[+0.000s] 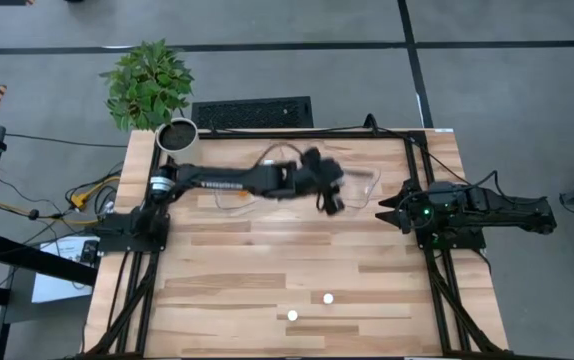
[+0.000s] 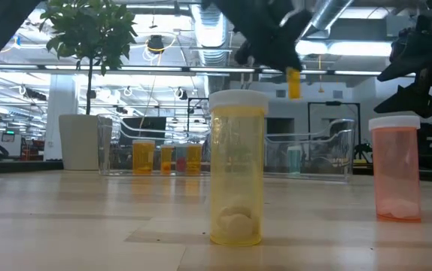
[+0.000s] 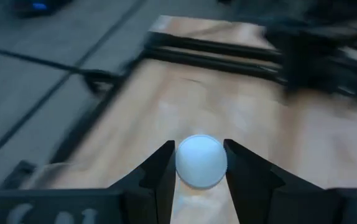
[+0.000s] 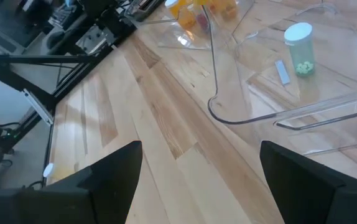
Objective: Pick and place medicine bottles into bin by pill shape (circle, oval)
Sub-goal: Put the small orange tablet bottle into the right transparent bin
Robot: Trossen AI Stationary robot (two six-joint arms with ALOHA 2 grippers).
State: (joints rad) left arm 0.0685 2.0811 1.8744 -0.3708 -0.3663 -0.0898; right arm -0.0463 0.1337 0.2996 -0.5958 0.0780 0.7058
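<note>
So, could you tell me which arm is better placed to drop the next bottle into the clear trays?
Left. Its hand is shut on a white-capped amber bottle beside the clear plastic trays. The right hand waits open, empty, at the table's right edge.

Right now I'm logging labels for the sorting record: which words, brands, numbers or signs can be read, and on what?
Nothing can be read for certain.
White lettering on the left arm: too small to read.
Printed sheet on the floor: too small.
Green sign in the room: blurred.
Near medicine bottle: no label shows.
Held bottle in the left end effector: plain white cap only.
</note>
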